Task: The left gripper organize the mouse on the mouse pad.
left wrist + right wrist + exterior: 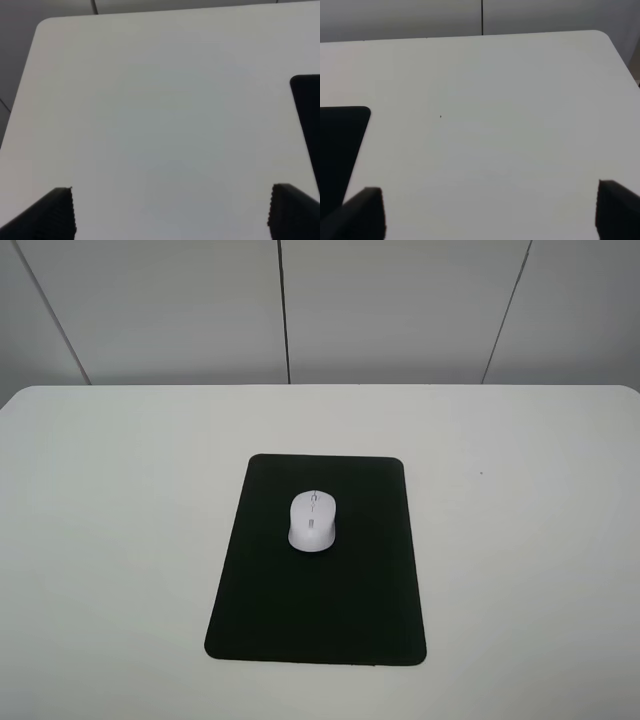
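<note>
Mouse (pixel 312 521) sits on the mouse pad (pixel 350 610) — looks done to me. I see left gripper (pixel 170 212) and right gripper (pixel 490 215) spread wide, holding nothing.

A white table (pixel 120 540) with rounded far corners carries a black mouse pad (pixel 315 610) lying flat near its middle, long side running near to far; a tiny dark speck (pixel 481 474) marks the tabletop to its right

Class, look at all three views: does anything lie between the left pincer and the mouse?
Nothing visible does. The left pincer hangs open over bare table; the mouse sits on the pad.
</note>
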Robot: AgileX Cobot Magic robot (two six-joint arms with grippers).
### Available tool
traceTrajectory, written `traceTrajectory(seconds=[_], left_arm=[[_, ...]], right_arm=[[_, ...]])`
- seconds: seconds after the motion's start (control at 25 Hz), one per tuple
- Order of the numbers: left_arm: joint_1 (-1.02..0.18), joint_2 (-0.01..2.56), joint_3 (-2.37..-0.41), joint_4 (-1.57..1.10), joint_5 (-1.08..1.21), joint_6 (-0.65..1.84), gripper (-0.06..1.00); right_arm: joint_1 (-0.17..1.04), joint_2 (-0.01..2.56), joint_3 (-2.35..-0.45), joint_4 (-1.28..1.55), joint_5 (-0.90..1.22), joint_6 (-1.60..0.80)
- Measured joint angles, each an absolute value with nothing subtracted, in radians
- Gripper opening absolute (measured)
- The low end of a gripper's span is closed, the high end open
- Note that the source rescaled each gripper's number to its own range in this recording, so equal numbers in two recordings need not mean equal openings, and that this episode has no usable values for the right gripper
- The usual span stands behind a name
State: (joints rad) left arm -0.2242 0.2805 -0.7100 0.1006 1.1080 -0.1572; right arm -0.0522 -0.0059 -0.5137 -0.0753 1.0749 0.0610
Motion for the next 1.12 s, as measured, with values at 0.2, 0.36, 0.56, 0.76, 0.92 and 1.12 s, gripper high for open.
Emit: traceTrajectory(seconds=[0.2,0.36,0.56,0.76,0.92,1.12], left_arm=[[-0.224,0.136,-0.700,0.098,1.110,-0.156,1.00],[-0.224,0.048,-0.634,0.098,1.110,-0.152,1.00],[-0.224,-0.005,-0.560,0.068,1.088,-0.147,1.00],[-0.224,-0.005,-0.545,0.065,1.083,-0.094,1.00],[-0.224,-0.007,-0.508,0.057,1.083,-0.082,1.00],[-0.224,-0.007,-0.506,0.041,1.083,-0.070,1.00]], right_arm=[[-0.052,-0.006,-0.514,-0.075,1.075,0.061],[-0.052,-0.006,-0.514,-0.075,1.075,0.061],[-0.052,-0.006,-0.514,-0.075,1.075,0.061],[-0.052,-0.006,-0.514,-0.075,1.075,0.061],[-0.052,-0.006,-0.514,-0.075,1.075,0.061],[-0.052,-0.006,-0.514,-0.075,1.075,0.061]])
